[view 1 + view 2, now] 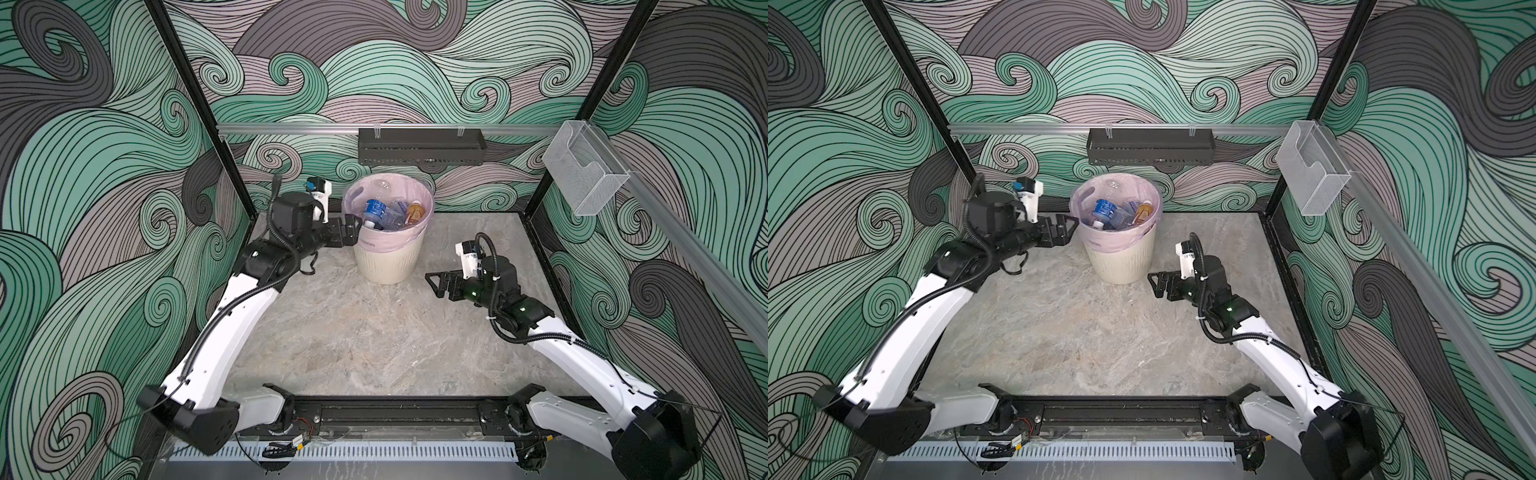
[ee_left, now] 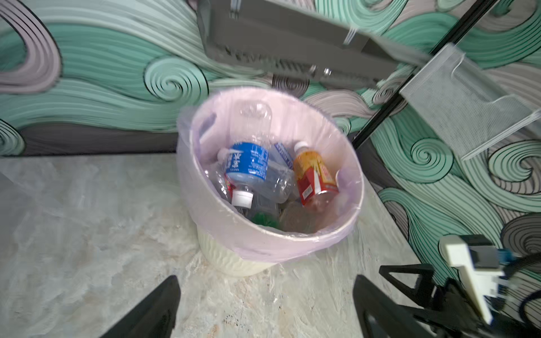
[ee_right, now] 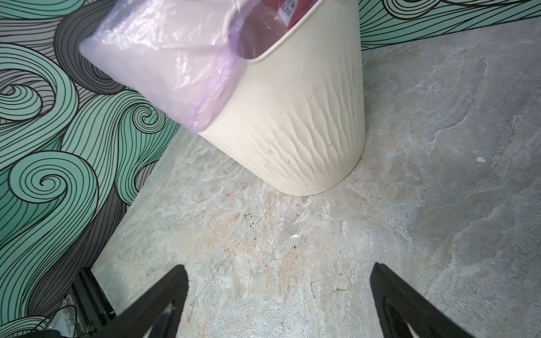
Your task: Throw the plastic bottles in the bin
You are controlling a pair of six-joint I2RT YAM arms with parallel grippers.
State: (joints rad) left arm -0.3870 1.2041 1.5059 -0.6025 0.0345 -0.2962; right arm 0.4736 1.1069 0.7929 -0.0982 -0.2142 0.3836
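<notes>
The bin [image 1: 390, 259] [image 1: 1121, 262] is a cream ribbed wastebasket with a pale pink liner, standing at the back middle of the floor. Several plastic bottles lie inside it. On top are a clear bottle with a blue label [image 1: 374, 209] [image 2: 248, 161] and one with an orange-red label [image 1: 414, 212] [image 2: 314, 178]. A green bottle [image 2: 265, 219] shows beneath them. My left gripper [image 1: 352, 227] [image 2: 265, 281] hovers at the bin's left rim, open and empty. My right gripper [image 1: 432, 286] [image 3: 279, 266] hovers in front of the bin, to its right, open and empty. No bottle shows on the floor.
A black shelf tray [image 1: 422, 145] hangs on the back wall rail above the bin. A clear wall-mounted box [image 1: 586, 174] sticks out at the right wall. The arms' black base rail [image 1: 399, 411] runs along the front edge. Patterned walls close in three sides.
</notes>
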